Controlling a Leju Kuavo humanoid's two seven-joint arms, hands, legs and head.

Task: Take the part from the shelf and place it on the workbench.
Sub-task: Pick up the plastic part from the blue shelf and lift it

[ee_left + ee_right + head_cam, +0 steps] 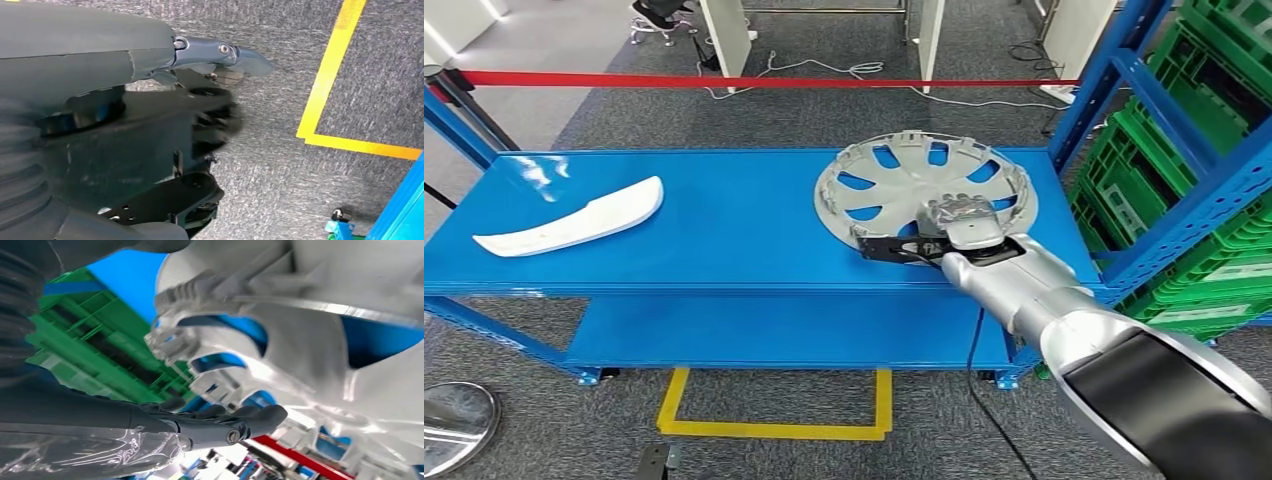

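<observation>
Your right hand [959, 222] is at the near rim of the silver wheel cover [924, 180] lying on the blue workbench [724, 215], right side. Your left hand [200, 125] hangs over the floor, fingers stretched out, holding nothing.

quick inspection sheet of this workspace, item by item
surface: blue workbench, top shelf of a blue frame, bare lower shelf under it
job's things: silver wheel cover lying on the bench's right part, hollow ribbed side up
clutter: white curved panel on the bench's left part
hands: right hand at the cover's near rim, grip cannot be told; left hand hangs over the floor
cables: black cable under the right arm; white cable on the far floor
surroundings: green crates in the blue rack at right, red barrier, yellow floor tape
</observation>
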